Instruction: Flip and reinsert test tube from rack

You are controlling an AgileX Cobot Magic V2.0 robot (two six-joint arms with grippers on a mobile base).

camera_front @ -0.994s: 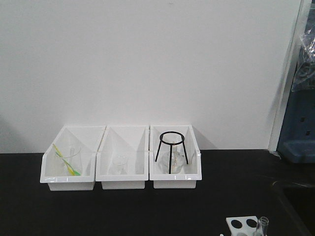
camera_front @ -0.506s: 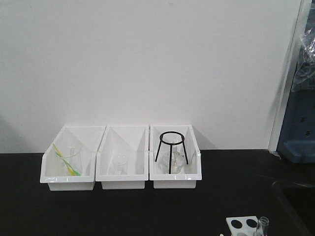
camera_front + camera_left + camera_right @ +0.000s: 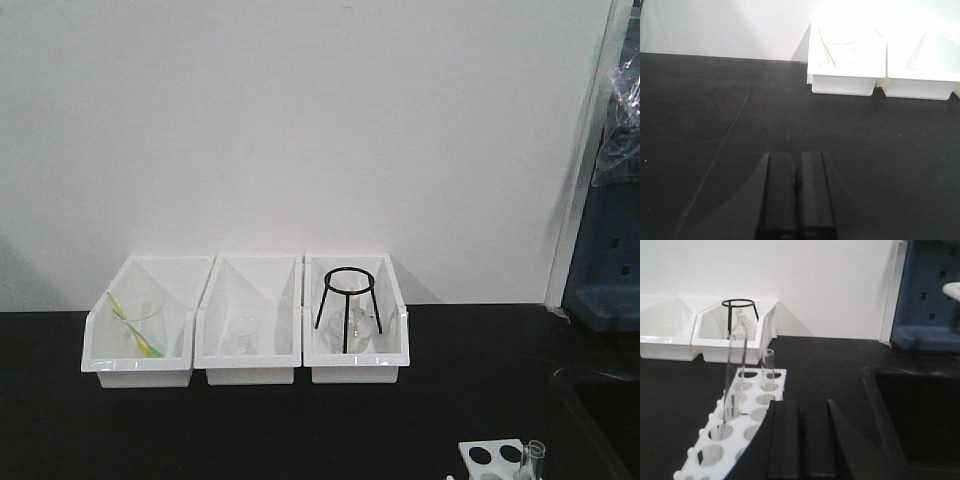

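The white rack (image 3: pixel 756 416) stands on the black bench at the lower left of the right wrist view. A tall clear test tube (image 3: pixel 735 375) stands upright in a hole of its left row. A shorter clear tube (image 3: pixel 768 369) stands in a far hole of the right row. My right gripper (image 3: pixel 801 440) is shut and empty, just right of the rack's near part. In the front view only the rack's far end (image 3: pixel 490 456) and one tube top (image 3: pixel 531 460) show at the bottom edge. My left gripper (image 3: pixel 797 195) is shut and empty over bare bench.
Three white bins (image 3: pixel 245 325) stand in a row against the back wall. The right one holds a black tripod stand (image 3: pixel 348 305) and glassware. A sunken black sink (image 3: pixel 920 415) lies right of the rack. A blue box (image 3: pixel 930 290) stands behind it.
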